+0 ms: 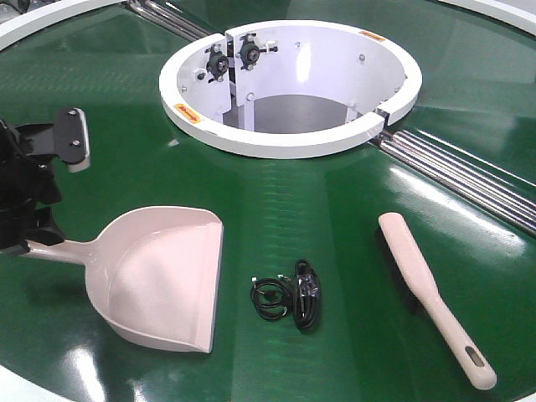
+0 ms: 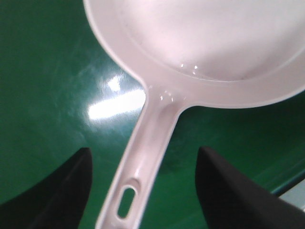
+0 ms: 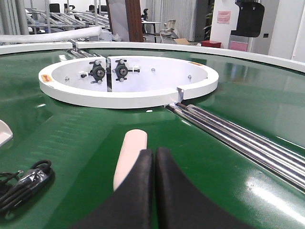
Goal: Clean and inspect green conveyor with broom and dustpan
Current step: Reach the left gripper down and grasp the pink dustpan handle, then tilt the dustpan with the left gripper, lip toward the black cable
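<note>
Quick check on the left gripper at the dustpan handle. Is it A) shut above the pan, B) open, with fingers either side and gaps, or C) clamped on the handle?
B: the left gripper has its fingers apart on either side of the dustpan handle, with green conveyor showing in both gaps.

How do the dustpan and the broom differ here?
The dustpan is a wide scoop; the broom is slim and straight. The dustpan's handle lies between the fingers of the open left gripper; the broom lies ungripped, the right gripper shut empty. Both are beige plastic on the green conveyor.
</note>
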`<state>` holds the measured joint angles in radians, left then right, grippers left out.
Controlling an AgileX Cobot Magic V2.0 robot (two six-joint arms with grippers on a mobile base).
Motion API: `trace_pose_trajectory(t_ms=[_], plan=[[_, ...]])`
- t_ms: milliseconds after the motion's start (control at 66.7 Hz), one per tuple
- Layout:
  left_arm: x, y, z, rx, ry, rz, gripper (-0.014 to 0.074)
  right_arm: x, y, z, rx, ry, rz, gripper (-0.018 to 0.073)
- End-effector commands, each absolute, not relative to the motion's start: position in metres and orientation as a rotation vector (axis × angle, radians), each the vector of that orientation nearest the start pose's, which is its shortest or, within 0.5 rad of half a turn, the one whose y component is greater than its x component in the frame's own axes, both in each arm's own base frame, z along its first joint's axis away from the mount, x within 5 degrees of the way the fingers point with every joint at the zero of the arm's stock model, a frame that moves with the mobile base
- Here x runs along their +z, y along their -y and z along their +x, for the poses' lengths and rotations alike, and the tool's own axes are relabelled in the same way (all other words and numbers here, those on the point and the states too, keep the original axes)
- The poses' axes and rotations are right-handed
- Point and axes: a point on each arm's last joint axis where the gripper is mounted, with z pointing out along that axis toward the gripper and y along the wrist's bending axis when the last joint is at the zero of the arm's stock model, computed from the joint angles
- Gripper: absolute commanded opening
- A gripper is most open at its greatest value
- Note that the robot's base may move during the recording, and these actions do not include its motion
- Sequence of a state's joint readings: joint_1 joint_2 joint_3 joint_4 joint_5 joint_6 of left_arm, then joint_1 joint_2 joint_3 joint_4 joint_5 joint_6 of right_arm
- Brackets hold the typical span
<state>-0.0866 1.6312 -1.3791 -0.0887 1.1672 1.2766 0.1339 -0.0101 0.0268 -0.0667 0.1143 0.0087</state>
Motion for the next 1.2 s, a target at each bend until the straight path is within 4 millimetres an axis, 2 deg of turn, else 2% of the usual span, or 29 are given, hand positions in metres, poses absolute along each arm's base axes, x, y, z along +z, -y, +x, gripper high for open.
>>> trace_pose_trajectory(t_ms=[0,105,300,779,1184], plan=[[0.314,0.045,0.326,0.174,-2.07,1.889,0.0449,0.195,-0.007,0.056,0.044,-1.537,-0.159,-0.001],[0.31,0.054,0.329,0.192,-1.988,1.979,0.0449,0.195,-0.007,0.056,0.044,-1.537,-0.159,-0.001],[0.294,0.051,0.333,0.195,-2.066,2.056,0.0449,0.195,-0.007,0.056,0.044,-1.537,-0.159,-0.001],[0.276,0.052,0.341,0.148,-2.067,2.13,0.0449,0.195,-0.007,0.056,0.044,-1.537,-0.159,-0.001],[0.248,0.054,0.352,0.079,-2.127,2.162,0.0449,0.195,-0.007,0.056,0.044,-1.537,-0.159,-0.001]])
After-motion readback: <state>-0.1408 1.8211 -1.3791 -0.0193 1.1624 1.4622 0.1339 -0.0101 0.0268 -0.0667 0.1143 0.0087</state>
